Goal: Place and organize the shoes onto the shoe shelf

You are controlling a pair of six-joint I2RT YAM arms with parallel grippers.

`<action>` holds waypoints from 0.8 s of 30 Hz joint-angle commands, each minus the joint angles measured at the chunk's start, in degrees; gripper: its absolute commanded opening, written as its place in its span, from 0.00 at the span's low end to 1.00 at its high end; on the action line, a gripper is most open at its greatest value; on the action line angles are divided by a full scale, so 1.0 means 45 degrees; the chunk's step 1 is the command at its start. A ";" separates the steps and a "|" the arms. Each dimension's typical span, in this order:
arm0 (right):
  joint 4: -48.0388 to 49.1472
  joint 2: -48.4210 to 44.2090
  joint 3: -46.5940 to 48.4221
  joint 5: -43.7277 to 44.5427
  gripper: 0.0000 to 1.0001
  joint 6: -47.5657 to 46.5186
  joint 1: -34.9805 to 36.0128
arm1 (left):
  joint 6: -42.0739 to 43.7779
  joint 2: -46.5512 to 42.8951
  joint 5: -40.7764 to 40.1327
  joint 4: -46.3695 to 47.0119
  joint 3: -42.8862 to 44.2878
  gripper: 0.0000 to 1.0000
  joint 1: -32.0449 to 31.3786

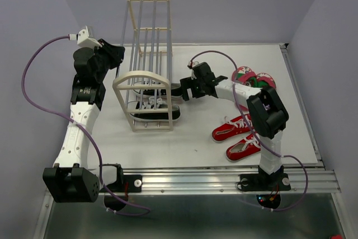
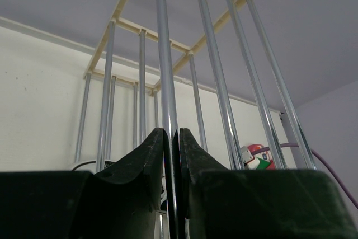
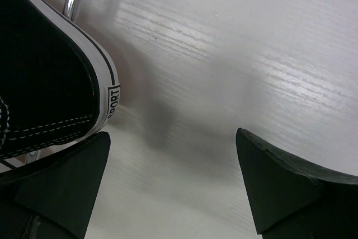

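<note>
The shoe shelf (image 1: 142, 73) has cream end frames and silver rods. The black sneakers (image 3: 39, 82) have white soles edged with a thin black stripe. The red sneakers (image 1: 238, 138) carry white laces and red soles. The flip-flops (image 1: 253, 76) are pink with green straps, perhaps dotted. The worktop (image 1: 190, 138) is white, faintly grained.

Place: robotics lab test cell
Walls: plain lavender panels (image 1: 33, 15) boxing the white surface (image 1: 190, 144)
Rig: aluminium rail (image 1: 224, 178) along its near edge, purple cables (image 1: 33, 99) exposed
</note>
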 commanded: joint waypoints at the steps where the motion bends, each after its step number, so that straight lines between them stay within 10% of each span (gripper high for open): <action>1: 0.0450 0.0060 0.0733 -0.0420 1.00 -0.0153 0.0237 | 0.0978 0.0345 0.0387 -0.0731 -0.0515 0.15 -0.0204; 24: 0.1486 -0.0487 0.0224 -0.1984 0.91 -0.2126 0.1096 | 0.0881 0.0599 0.0504 -0.0652 -0.0417 0.15 -0.0204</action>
